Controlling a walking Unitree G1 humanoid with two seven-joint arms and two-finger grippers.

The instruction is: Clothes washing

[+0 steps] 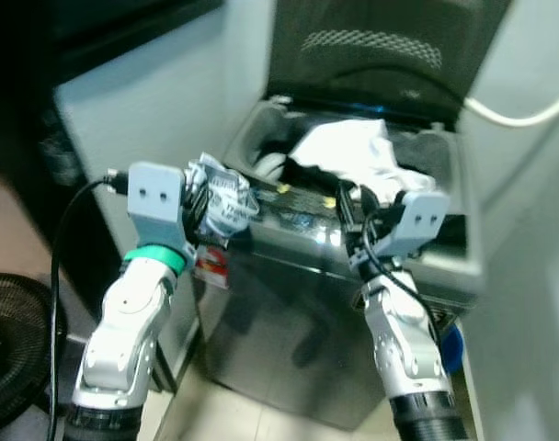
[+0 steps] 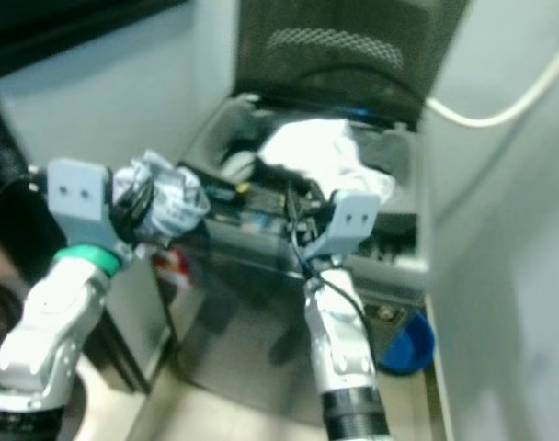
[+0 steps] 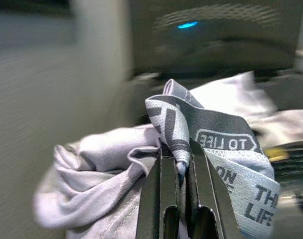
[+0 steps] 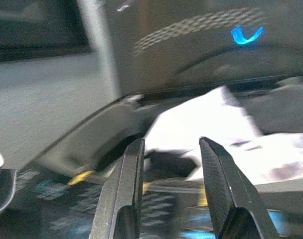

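Blurring washer (image 1: 353, 303), garment (image 3: 141, 164) hiding fingers (image 3: 159, 199)

One washer (image 1: 353, 303), two garments (image 1: 222, 200) (image 1: 353, 152), two pincers (image 3: 177, 172) (image 4: 169, 164)

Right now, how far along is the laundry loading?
Done: the washer lid is up and a white garment already lies in the tub opening. In hand: the left gripper is shut on a grey printed cloth, held at the washer's front left corner. Left: carry it over the tub, drop it. The right gripper is open, empty, facing the tub.
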